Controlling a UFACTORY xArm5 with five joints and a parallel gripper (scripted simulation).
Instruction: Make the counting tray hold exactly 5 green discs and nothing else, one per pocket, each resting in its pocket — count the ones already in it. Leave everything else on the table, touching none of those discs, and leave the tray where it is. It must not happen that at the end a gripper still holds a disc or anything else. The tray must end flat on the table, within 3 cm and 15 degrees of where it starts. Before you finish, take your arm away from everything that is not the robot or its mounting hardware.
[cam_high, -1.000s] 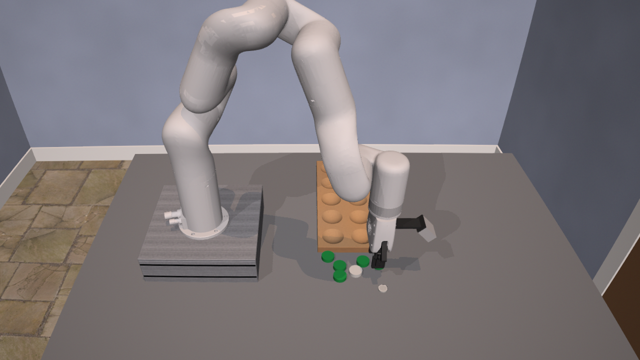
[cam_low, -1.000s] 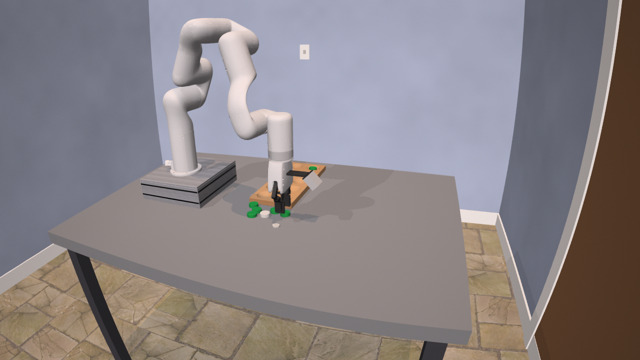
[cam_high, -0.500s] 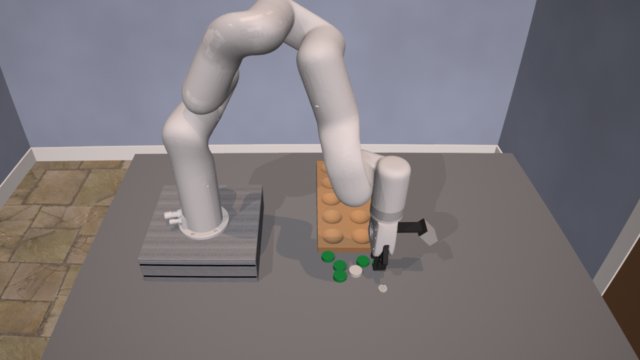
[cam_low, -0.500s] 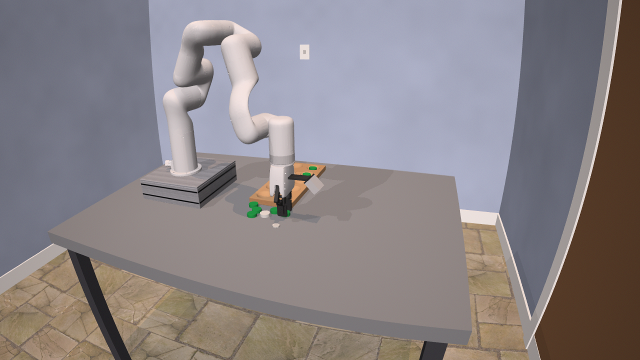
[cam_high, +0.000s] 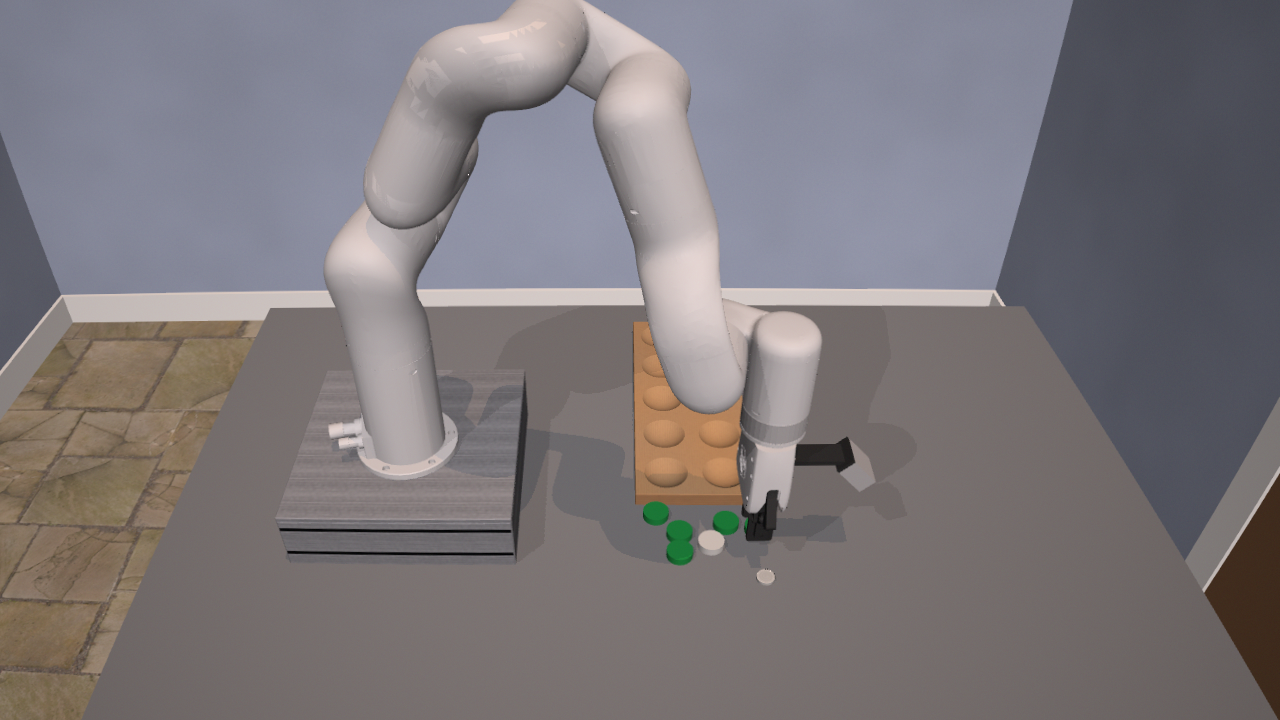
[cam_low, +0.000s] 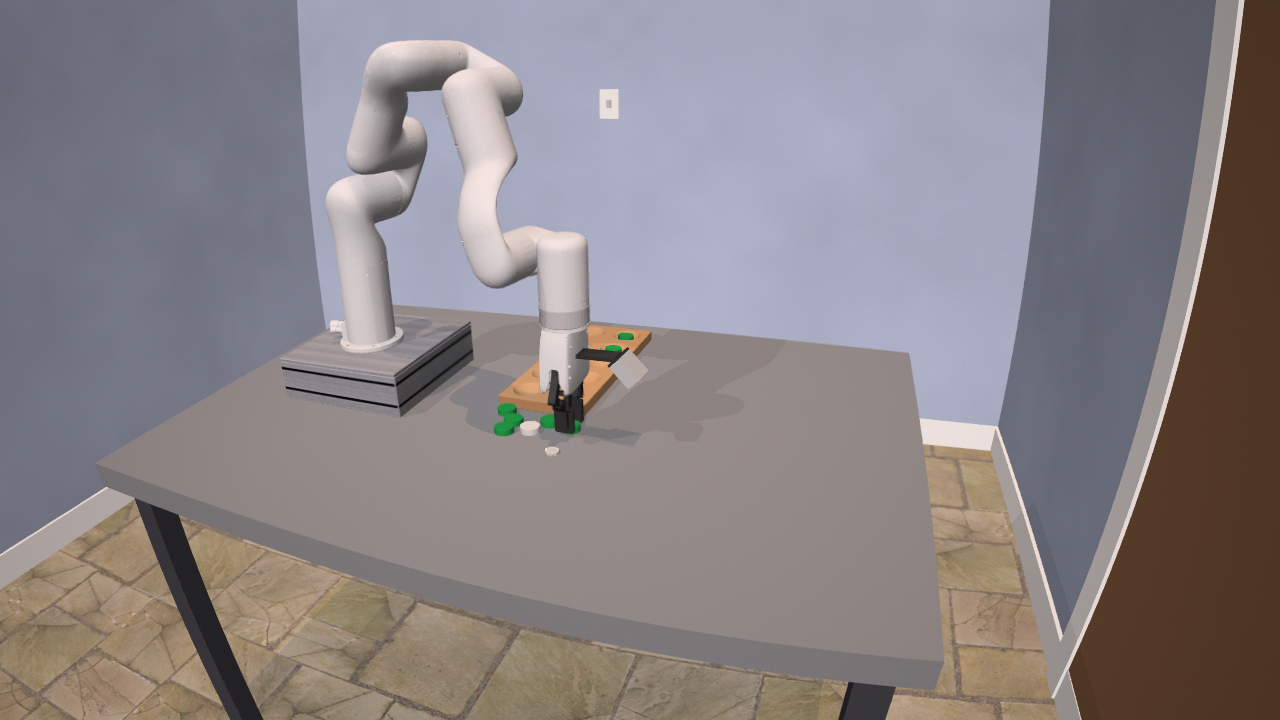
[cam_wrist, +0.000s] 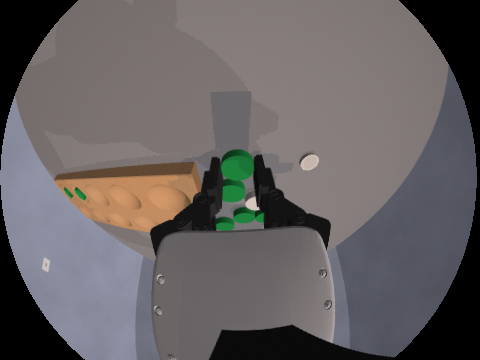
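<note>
The tan counting tray (cam_high: 689, 489) (cam_low: 517, 394) (cam_wrist: 176, 174) lies flat on the table. Two green discs (cam_low: 625, 336) (cam_low: 613, 348) (cam_wrist: 79, 194) rest in pockets at its far end; the arm hides them in the top view. My gripper (cam_high: 759, 530) (cam_low: 564, 420) (cam_wrist: 237, 167) is down at the table just past the tray's near right corner. It is shut on a green disc (cam_wrist: 236, 159) (cam_low: 573, 427) that sits on the table. Several more green discs (cam_high: 656, 513) (cam_high: 679, 530) (cam_high: 680, 553) (cam_high: 725, 522) lie loose in front of the tray.
A white disc (cam_high: 711, 542) (cam_low: 529, 428) (cam_wrist: 252, 203) lies among the loose green ones. A smaller white disc (cam_high: 765, 576) (cam_low: 552, 451) (cam_wrist: 308, 162) lies a little nearer the table's front. The arm's grey base block (cam_high: 402, 465) stands left of the tray.
</note>
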